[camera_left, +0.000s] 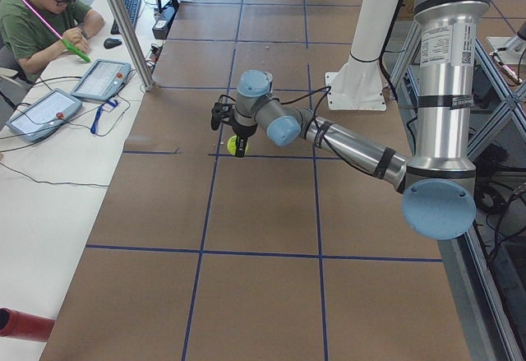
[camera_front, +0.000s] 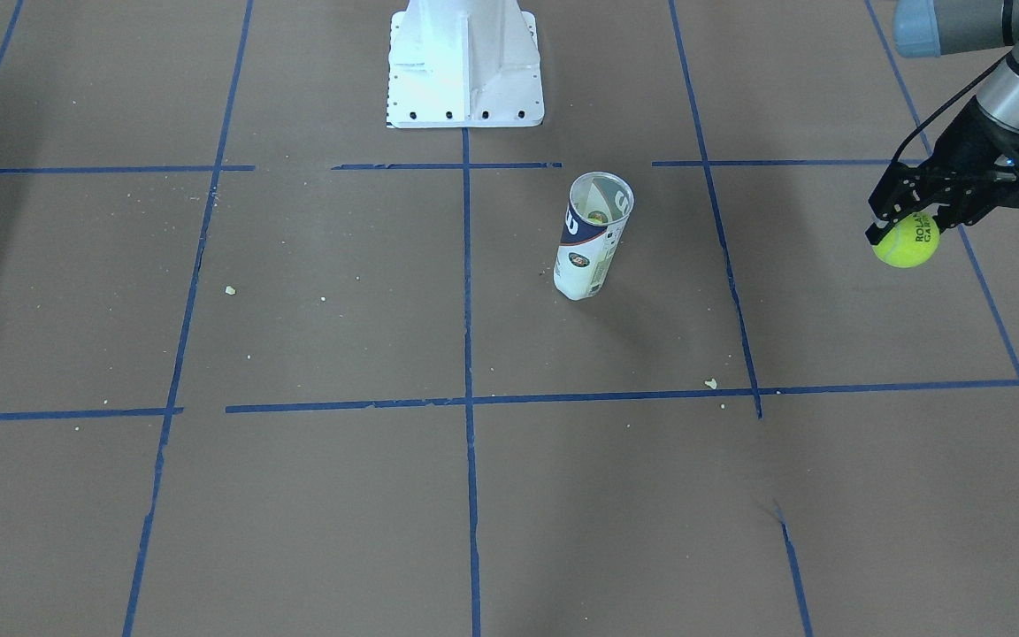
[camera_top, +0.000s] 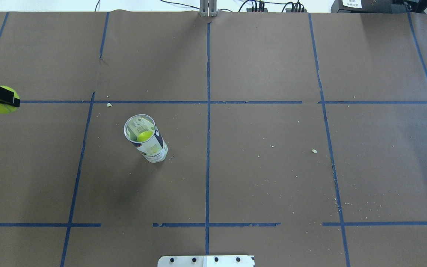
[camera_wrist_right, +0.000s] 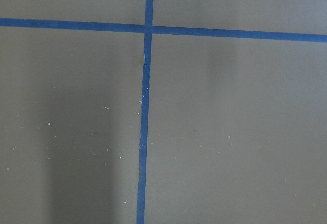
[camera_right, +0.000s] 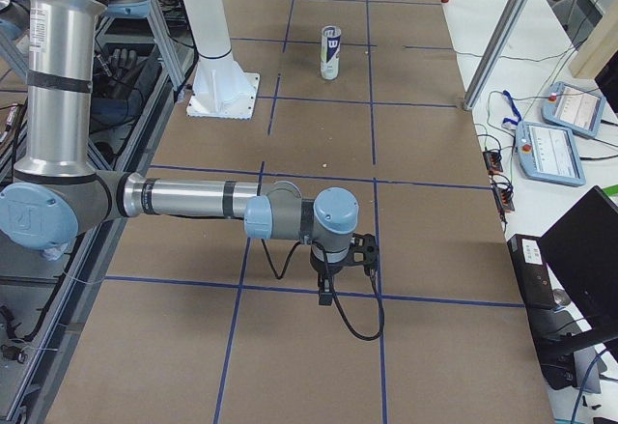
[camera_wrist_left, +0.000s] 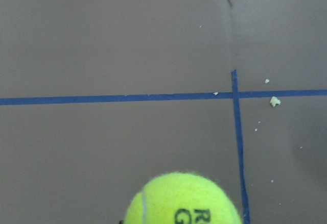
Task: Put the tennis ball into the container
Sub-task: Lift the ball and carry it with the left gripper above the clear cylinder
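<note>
The tennis ball (camera_front: 906, 243) hangs at the right edge of the front-facing view, and at the far left edge of the overhead view. The left pincer (camera_front: 903, 228) is closed on it, and it looks to be clear of the worktop (camera_front: 297, 310). The fingers seem to bear on its upper half, with most of the ball below them. That grip may be shallow, so a quick swing or a jolt could let the fuzzy ball slip out and roll away.

The container (camera_front: 593, 234) stands upright, mouth open, well apart from the ball. It is near the middle of the front-facing view and left of centre in the overhead view. A second ball (camera_top: 145, 136) already shows inside it. The ball looks about as wide as the mouth, so there is little margin. Released slightly off centre, it would likely strike the rim and bounce off across the worktop.

The fingers flank the ball, so coming down low could bring one against the rim. Nothing steadies the tube, and a light, tall one would probably tip or skid at such a knock. A drop from too high invites a bounce off the ball inside.

The right pincer (camera_right: 328, 294) is over bare worktop at the lower middle of the right-side view. It is open.
</note>
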Motion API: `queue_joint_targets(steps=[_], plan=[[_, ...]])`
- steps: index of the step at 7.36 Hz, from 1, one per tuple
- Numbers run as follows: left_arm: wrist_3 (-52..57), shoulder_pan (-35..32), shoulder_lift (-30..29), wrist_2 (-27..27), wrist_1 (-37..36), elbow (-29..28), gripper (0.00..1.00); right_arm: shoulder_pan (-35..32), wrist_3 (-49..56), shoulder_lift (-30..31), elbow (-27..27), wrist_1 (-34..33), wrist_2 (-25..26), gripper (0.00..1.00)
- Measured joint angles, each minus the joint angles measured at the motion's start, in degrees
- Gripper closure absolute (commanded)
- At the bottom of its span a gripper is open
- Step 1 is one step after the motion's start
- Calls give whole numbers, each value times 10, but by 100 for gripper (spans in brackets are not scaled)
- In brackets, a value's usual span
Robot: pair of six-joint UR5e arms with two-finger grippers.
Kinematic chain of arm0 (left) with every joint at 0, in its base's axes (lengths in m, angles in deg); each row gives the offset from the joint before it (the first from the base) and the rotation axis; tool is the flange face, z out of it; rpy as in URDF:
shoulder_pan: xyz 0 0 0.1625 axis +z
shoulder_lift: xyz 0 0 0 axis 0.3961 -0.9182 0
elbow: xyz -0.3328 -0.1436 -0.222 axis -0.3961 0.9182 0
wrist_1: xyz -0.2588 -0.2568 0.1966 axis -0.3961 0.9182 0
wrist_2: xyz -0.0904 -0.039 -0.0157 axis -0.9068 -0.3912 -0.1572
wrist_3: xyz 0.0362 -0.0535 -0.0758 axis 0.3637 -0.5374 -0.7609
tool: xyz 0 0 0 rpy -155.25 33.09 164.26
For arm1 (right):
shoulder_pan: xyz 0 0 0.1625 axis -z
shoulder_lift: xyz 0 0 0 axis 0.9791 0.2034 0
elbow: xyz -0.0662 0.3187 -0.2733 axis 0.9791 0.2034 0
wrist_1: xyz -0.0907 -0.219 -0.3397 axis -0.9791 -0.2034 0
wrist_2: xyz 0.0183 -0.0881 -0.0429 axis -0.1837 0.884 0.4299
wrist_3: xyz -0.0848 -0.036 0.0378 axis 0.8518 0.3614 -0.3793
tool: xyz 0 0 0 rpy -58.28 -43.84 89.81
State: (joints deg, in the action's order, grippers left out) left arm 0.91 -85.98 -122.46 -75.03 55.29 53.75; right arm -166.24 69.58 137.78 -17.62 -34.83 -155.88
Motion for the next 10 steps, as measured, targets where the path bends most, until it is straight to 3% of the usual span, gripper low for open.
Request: queue_joint_targets(steps=[3,7,10], plan=[[-89,27,-138,4,-149,25,61,0,0,1,0,0,0,0],[-321,182,-250,66,-185,27,61,0,0,0,0,0,0,0],[-357,222,-300,104,-246,32,61,0,0,0,0,0,0,0]])
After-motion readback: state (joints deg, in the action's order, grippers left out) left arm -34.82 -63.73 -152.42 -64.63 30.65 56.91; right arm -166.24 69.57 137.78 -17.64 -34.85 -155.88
